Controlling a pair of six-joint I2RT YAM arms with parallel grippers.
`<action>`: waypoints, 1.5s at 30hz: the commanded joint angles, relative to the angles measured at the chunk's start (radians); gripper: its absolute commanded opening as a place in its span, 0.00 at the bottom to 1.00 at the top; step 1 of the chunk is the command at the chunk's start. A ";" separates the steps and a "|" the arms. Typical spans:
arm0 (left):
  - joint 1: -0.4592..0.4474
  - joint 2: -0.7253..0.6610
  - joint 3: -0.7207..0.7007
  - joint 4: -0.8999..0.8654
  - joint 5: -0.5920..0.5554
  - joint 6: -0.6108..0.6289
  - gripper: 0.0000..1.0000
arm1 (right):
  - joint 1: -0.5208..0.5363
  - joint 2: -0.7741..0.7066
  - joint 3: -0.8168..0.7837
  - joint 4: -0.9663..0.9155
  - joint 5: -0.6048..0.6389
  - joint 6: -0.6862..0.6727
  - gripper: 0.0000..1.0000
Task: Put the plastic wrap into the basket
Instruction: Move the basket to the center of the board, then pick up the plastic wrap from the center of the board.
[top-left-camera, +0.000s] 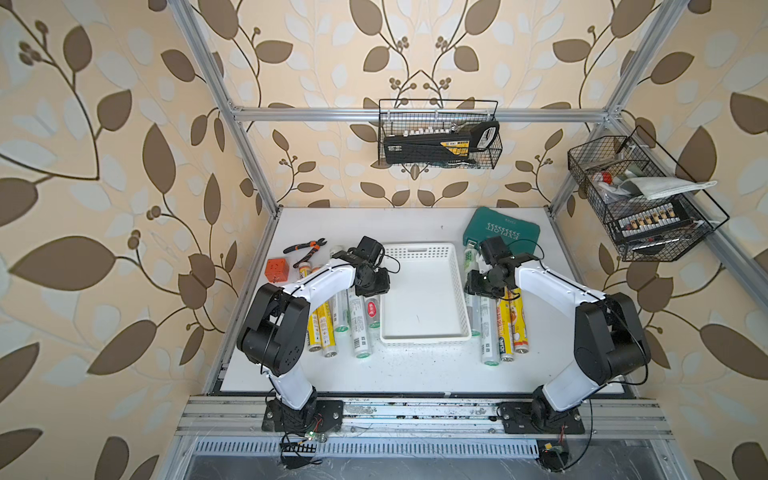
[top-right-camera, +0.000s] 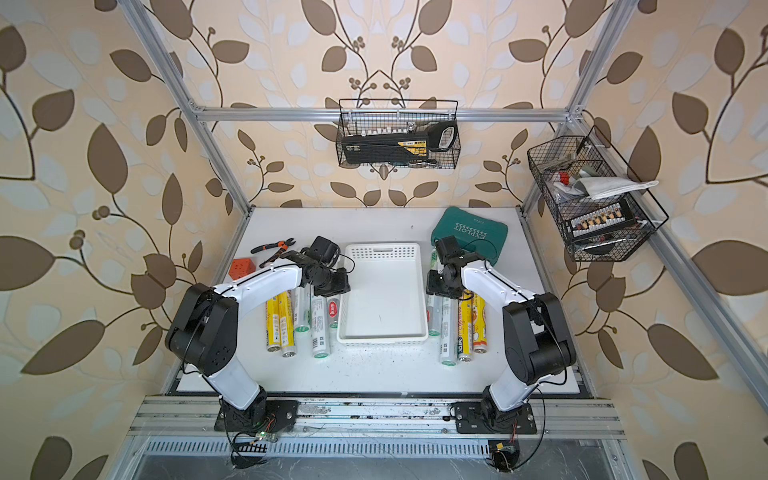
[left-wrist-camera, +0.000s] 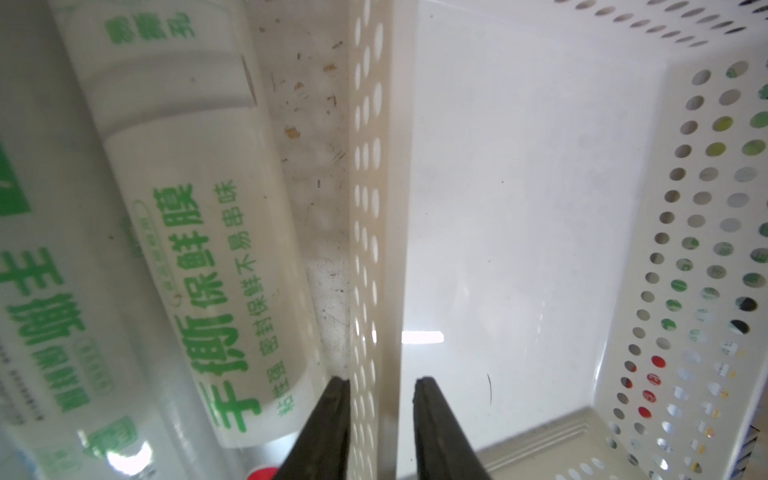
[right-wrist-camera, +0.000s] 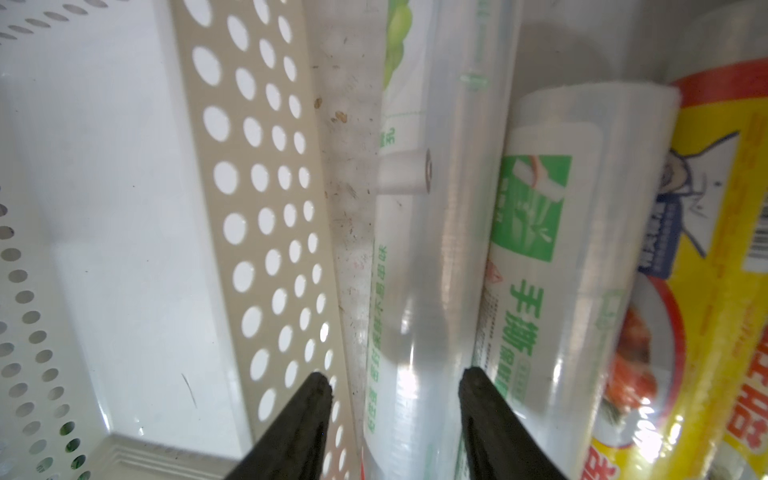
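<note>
The white lattice-sided basket (top-left-camera: 419, 250) (top-right-camera: 382, 250) stands empty mid-table. Plastic wrap rolls lie lengthwise on both sides of it: yellow (top-left-camera: 320, 328) and white-green (top-left-camera: 357, 328) ones on the left, white (top-left-camera: 488, 332) and yellow (top-left-camera: 513, 324) ones on the right. My left gripper (left-wrist-camera: 382, 380) (top-left-camera: 376, 286) is open, straddling the basket's left wall (left-wrist-camera: 370, 208), with a white roll (left-wrist-camera: 199, 249) just outside it. My right gripper (right-wrist-camera: 395, 374) (top-left-camera: 478, 286) is open around the clear-white roll (right-wrist-camera: 424, 270) that lies beside the basket's right wall (right-wrist-camera: 257, 208). One finger stands in the gap between the roll and the wall.
Behind the left rolls are pliers (top-left-camera: 305, 247) and an orange cube (top-left-camera: 277, 270). A green tool case (top-left-camera: 503, 230) sits at the back right. Black wire baskets hang on the back frame (top-left-camera: 440, 137) and the right frame (top-left-camera: 640, 199).
</note>
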 joint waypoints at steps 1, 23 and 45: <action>-0.005 -0.042 0.004 -0.021 -0.001 0.014 0.32 | -0.004 0.031 0.037 -0.008 0.031 -0.011 0.53; -0.006 -0.245 0.074 -0.118 -0.061 0.023 0.57 | -0.005 0.181 0.111 -0.019 0.060 -0.003 0.62; -0.004 -0.328 0.103 -0.153 -0.106 0.020 0.60 | -0.003 0.117 0.219 -0.182 0.208 -0.032 0.39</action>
